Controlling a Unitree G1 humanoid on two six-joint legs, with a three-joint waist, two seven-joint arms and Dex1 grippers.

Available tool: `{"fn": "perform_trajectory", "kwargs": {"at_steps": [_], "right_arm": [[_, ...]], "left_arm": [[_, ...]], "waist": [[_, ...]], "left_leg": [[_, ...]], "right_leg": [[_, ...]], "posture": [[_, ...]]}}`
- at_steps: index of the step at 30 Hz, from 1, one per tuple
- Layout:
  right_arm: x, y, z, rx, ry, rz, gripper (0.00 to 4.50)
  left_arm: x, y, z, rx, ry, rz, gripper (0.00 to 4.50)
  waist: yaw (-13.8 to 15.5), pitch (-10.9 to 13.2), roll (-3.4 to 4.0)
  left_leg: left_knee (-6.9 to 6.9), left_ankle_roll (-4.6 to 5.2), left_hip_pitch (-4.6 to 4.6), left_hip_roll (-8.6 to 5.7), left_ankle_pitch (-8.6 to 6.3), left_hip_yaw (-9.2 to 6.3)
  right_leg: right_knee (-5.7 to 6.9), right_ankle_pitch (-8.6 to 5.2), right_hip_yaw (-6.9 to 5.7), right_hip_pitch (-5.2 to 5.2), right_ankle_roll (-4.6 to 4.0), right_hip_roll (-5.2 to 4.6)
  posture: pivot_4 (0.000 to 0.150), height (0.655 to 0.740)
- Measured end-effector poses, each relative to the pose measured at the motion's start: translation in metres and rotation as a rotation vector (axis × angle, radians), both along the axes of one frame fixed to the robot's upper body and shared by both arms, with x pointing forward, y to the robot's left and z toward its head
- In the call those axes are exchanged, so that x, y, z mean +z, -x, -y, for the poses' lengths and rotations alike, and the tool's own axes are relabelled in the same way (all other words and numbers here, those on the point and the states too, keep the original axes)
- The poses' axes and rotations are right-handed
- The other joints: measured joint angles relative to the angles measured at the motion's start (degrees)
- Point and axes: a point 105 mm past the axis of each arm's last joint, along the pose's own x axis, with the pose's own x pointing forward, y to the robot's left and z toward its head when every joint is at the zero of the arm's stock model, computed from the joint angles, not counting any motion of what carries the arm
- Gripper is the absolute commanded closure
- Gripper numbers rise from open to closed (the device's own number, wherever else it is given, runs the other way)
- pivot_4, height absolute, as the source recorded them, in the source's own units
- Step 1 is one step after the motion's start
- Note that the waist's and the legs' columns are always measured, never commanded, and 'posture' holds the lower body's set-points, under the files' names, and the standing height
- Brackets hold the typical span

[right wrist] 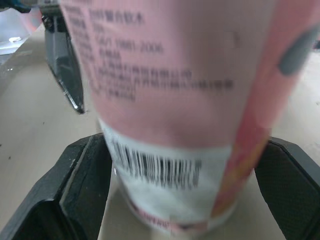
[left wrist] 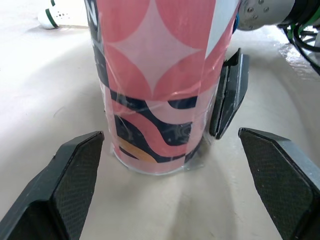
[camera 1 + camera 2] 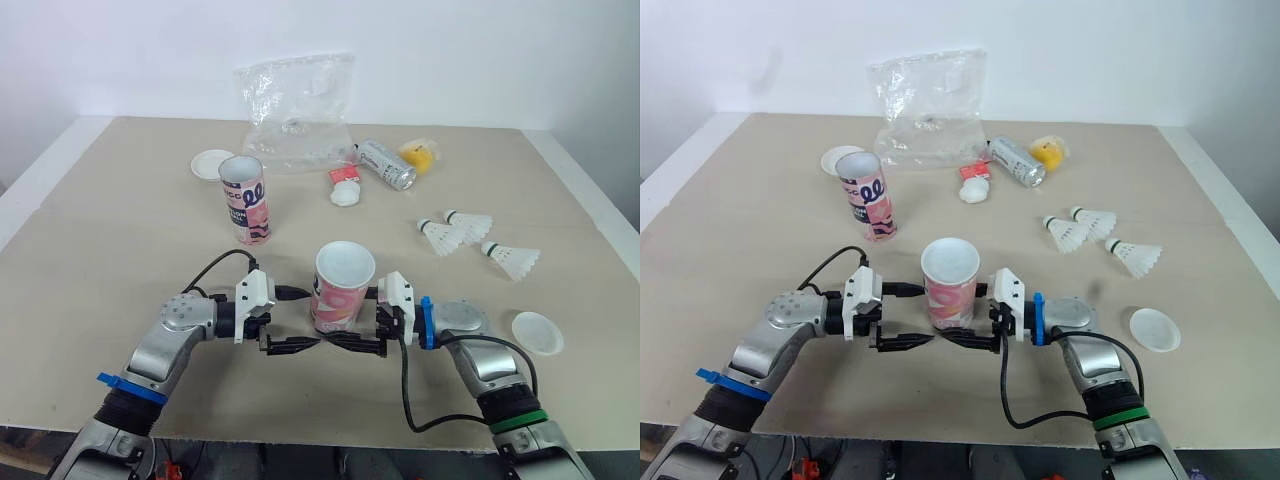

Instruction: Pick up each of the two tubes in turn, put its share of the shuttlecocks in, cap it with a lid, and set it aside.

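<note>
Two pincers meet at the near tube (image 3: 338, 295): right pincer (image 3: 358, 320) clamped on its base, left pincer (image 3: 300, 320) spread apart around it. Likely first pick-up; next needs a steady lift, then the shuttlecocks (image 3: 470, 235) lying beyond right pincer.

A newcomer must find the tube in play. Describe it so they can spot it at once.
On the beige table, look at the near edge, where the left gripper and right gripper come together. The open pink tube stands between them. The other tube stands farther back to the left, away from both grippers.
</note>
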Motion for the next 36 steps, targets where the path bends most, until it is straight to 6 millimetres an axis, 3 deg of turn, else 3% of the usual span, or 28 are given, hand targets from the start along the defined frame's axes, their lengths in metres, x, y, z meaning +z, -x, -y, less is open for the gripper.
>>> {"fn": "perform_trajectory", "kwargs": {"at_steps": [20, 27, 29, 36], "right_arm": [[-0.002, -0.009, -0.03, 0.026, -0.056, 0.027, 0.02], [-0.002, -0.01, -0.03, 0.032, -0.058, 0.035, 0.02], [-0.003, -0.009, -0.029, 0.038, -0.053, 0.039, 0.53], [-0.003, -0.008, -0.025, 0.028, -0.047, 0.048, 0.53]], "left_arm": [[0.001, 0.006, -0.013, 0.029, 0.012, 0.07, 0.0], [0.002, 0.006, -0.013, 0.032, 0.01, 0.077, 0.0], [0.002, 0.006, -0.014, 0.034, 0.007, 0.078, 0.0], [0.003, 0.005, -0.012, 0.032, 0.003, 0.084, 0.0]], "waist": [[-0.07, -0.01, -0.01], [-0.07, -0.01, -0.01], [-0.05, -0.01, -0.01], [0.0, -0.02, -0.02]], "left_leg": [[0.01, -0.01, 0.23, 0.16, 0.01, 0.11], [0.02, -0.01, 0.25, 0.2, 0.02, 0.12], [0.02, -0.01, 0.24, 0.2, 0.02, 0.13], [0.02, -0.01, 0.23, 0.18, 0.02, 0.12]], "right_leg": [[0.02, 0.15, -0.05, 0.08, -0.19, 0.05], [0.03, 0.17, -0.05, 0.08, -0.27, 0.08], [0.02, 0.16, -0.05, 0.09, -0.26, 0.08], [0.02, 0.14, -0.05, 0.12, -0.23, 0.07]], "posture": [[0.15, 0.74], [0.15, 0.74], [0.15, 0.74], [0.15, 0.74]]}}
